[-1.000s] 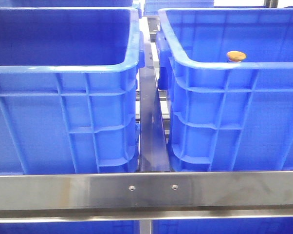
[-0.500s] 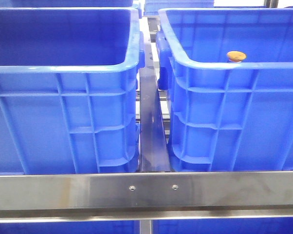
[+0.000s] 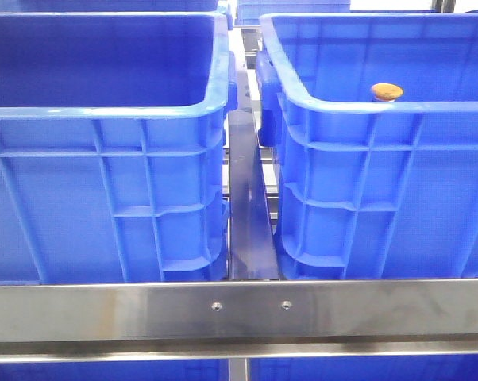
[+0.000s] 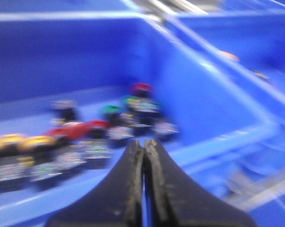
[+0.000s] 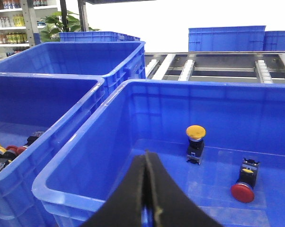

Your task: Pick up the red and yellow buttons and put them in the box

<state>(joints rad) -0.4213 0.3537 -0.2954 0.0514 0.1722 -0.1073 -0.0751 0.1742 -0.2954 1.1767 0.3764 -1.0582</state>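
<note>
Nearest the front camera, a steel rail [image 3: 239, 309] runs across below two blue crates. The box [image 3: 366, 111] stands right of the other crate [image 3: 104, 119], a dark metal strip [image 3: 247, 206] between them. Above the box's near rim, a yellow cap [image 3: 386, 91] just shows. Inside the box, the right wrist view finds a yellow button [image 5: 195, 142] upright on the floor and a red button [image 5: 243, 185] beside it, lying tilted, the two apart. The right gripper [image 5: 146, 189] hangs over the box's near wall, jaws pressed together, holding nothing. The left gripper [image 4: 145, 151] hangs at the other crate's near wall, jaws likewise closed and empty, near a blurred heap of buttons [image 4: 85, 137], red, yellow and green. Beyond the box lie conveyor rollers [image 5: 218, 68] and more crates [image 5: 227, 38].
</note>
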